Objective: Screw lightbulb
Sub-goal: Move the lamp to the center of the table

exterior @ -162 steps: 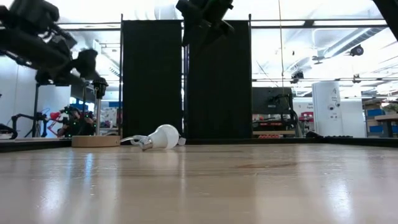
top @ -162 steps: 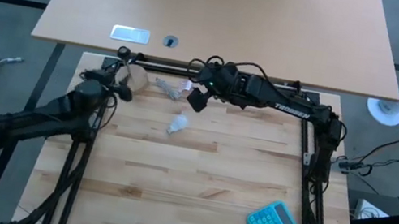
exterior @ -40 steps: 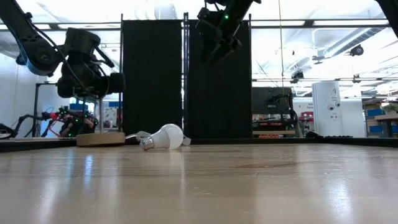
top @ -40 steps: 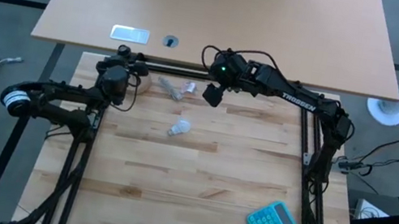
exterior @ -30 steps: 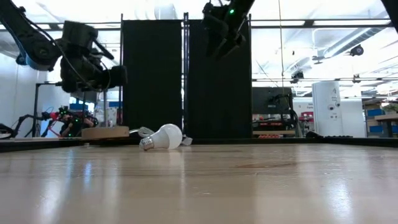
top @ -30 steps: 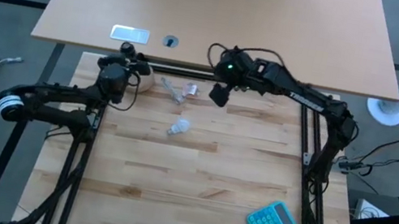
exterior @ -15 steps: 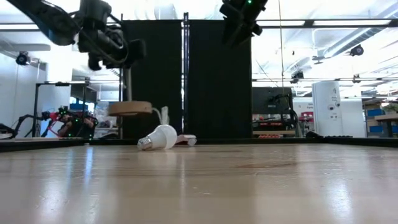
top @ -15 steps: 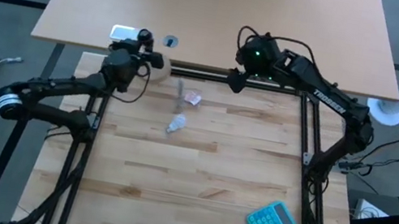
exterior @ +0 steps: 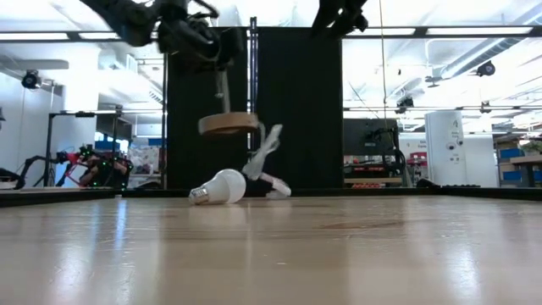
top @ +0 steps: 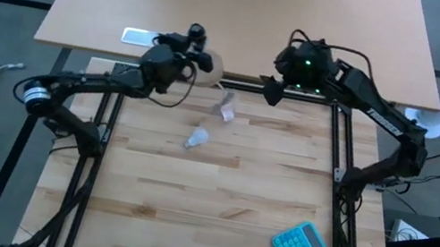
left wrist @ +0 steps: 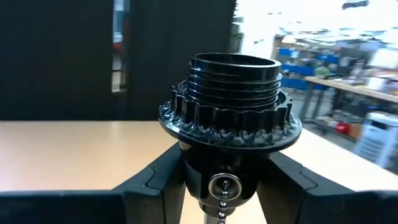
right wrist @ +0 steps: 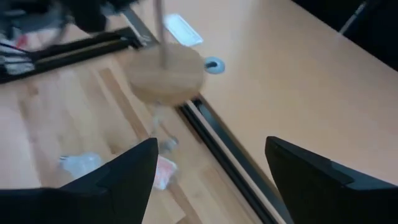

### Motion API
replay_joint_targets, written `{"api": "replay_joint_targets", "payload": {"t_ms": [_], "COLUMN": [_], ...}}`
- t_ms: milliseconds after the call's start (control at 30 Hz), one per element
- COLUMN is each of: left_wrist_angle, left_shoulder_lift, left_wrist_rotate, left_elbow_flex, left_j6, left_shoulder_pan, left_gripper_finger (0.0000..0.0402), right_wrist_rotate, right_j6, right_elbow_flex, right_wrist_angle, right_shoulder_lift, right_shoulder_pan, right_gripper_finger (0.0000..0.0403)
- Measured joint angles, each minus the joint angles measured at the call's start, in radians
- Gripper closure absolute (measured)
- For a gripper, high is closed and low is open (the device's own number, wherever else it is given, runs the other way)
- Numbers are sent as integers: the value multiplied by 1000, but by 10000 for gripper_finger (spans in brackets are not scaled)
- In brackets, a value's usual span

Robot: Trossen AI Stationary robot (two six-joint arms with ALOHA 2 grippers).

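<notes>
The white lightbulb (top: 193, 140) (exterior: 218, 188) lies on its side on the wooden table, no gripper near it. My left gripper (top: 194, 46) (exterior: 199, 38) is at the far edge, shut on the black threaded socket (left wrist: 230, 106) of a lamp. The lamp's tan wooden disc (top: 210, 65) (exterior: 229, 124) (right wrist: 166, 74) hangs in the air below it. A crumpled wrapper with cord (top: 224, 109) (exterior: 267, 157) trails from the disc down to the table. My right gripper (top: 273, 88) (right wrist: 211, 180) is open, high above the far edge, right of the disc. My left gripper pinches the socket's body just under its ribbed collar (left wrist: 227, 155) between the two fingers (left wrist: 155, 180). The fingers come in about level from the table's left. The socket stands upright with its open mouth up. The stem (exterior: 222, 89) and disc hang below, clear of the table.
A black frame rail (top: 249, 84) runs along the table's far edge, with a tan desk (top: 249, 10) behind it. A teal calculator (top: 299, 245) lies near the front right corner. Bare tabletop stretches from the bulb to the near edge.
My left gripper has risen and swung toward the table's right along the far edge, carrying the lamp. The disc has come off the table and now hangs clear, and the wrapper has been dragged along and partly lifted. My right gripper has gone up and rightward.
</notes>
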Motion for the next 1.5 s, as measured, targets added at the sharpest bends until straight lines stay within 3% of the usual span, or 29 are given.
{"api": "replay_joint_targets", "payload": {"t_ms": [333,500,767,967,1267,1500], "left_wrist_angle": [-85,-104,-187,-187,-185,-215], "left_shoulder_lift": [162,218,321,356,359,382], "left_wrist_rotate": [130,153,172,168,-73,-177], "left_elbow_flex": [277,365,470,463,425,400], "left_j6": [26,-57,-72,-76,-159,-198], "left_shoulder_pan": [-128,-203,-355,-455,-600,-651], "left_gripper_finger": [251,251,251,251,251,251], "right_wrist_rotate": [2,0,0,2,-3,138], "right_j6": [37,108,290,377,534,628], "right_elbow_flex": [-31,-80,-244,-383,-462,-462], "right_wrist_angle": [-110,-174,-176,-178,-176,-176], "right_shoulder_lift": [-164,-233,-406,-476,-482,-435], "right_shoulder_pan": [-1,24,159,264,523,648], "right_gripper_finger": [121,115,122,138,128,125]}}
